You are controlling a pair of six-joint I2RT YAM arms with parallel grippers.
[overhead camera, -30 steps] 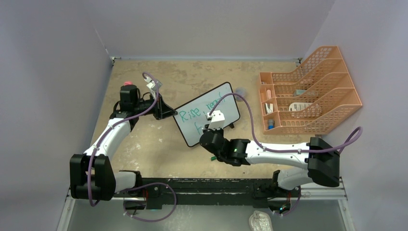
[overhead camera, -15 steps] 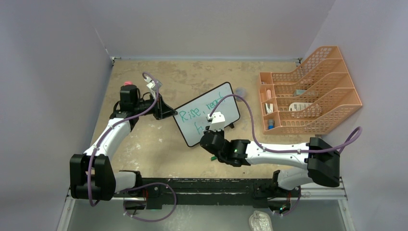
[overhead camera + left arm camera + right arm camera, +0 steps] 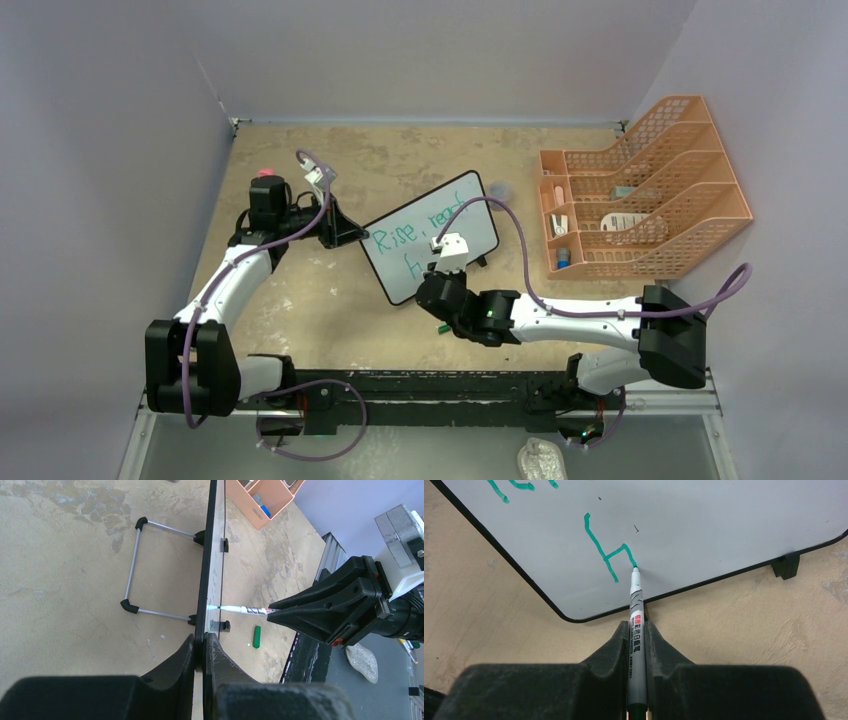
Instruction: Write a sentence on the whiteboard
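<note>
The whiteboard [image 3: 392,272] stands tilted on the table's middle. My left gripper [image 3: 352,235] is shut on its left edge; in the left wrist view the jaws [image 3: 202,647] pinch the thin black frame [image 3: 207,555]. The sentence [image 3: 395,238] in green-teal reads "Rise, reach" on the top line. A lone "h" [image 3: 606,555] starts the second line. My right gripper [image 3: 434,278] is shut on a grey marker [image 3: 636,610]. The marker's tip touches the board at the foot of the "h". The marker and right gripper [image 3: 320,610] also show in the left wrist view.
A green marker cap [image 3: 256,636] lies on the table in front of the board, under my right arm [image 3: 441,328]. An orange file organizer [image 3: 640,200] holding small items stands at the right. The board's wire stand [image 3: 131,567] props it from behind. Walls close in on the left, back and right.
My right gripper with the marker has shifted slightly down the board, drawing the last stroke of the "h". The left arm and the board have not moved.
</note>
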